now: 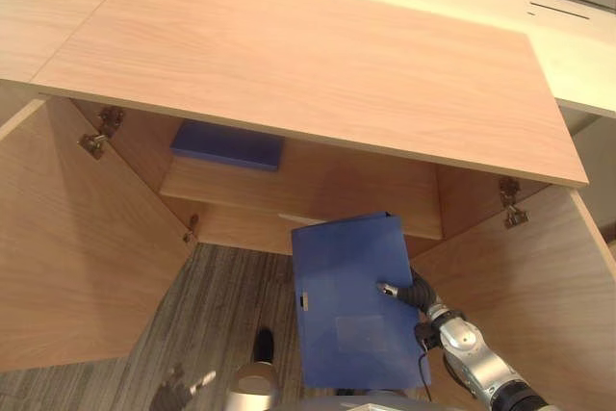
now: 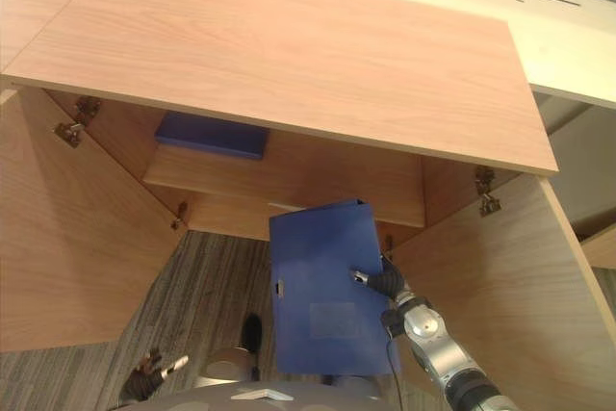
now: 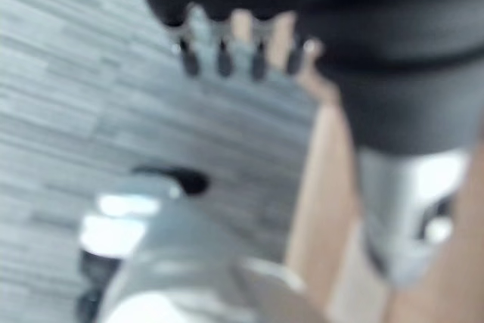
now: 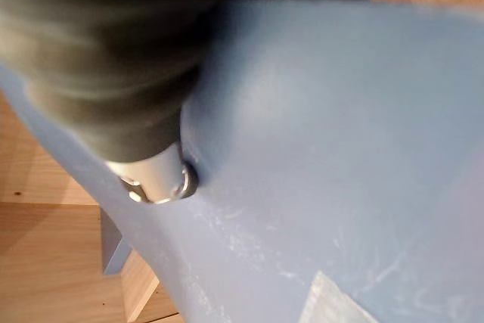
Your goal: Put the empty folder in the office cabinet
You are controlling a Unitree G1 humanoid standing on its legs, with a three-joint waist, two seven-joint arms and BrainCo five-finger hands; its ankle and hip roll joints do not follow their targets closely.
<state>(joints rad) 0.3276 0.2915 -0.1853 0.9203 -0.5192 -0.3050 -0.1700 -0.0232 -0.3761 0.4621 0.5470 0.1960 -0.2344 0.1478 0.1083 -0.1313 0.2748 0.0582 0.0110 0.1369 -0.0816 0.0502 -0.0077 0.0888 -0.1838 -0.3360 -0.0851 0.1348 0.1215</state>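
Blue folder [image 1: 346, 300] in right robot hand [image 1: 409, 294]

No text, number or sign can be read anywhere. The blue folder [image 1: 346, 300] carries a pale rectangular label on its cover, but nothing on it is legible.

Silver-grey arms, dark ribbed wrist covers
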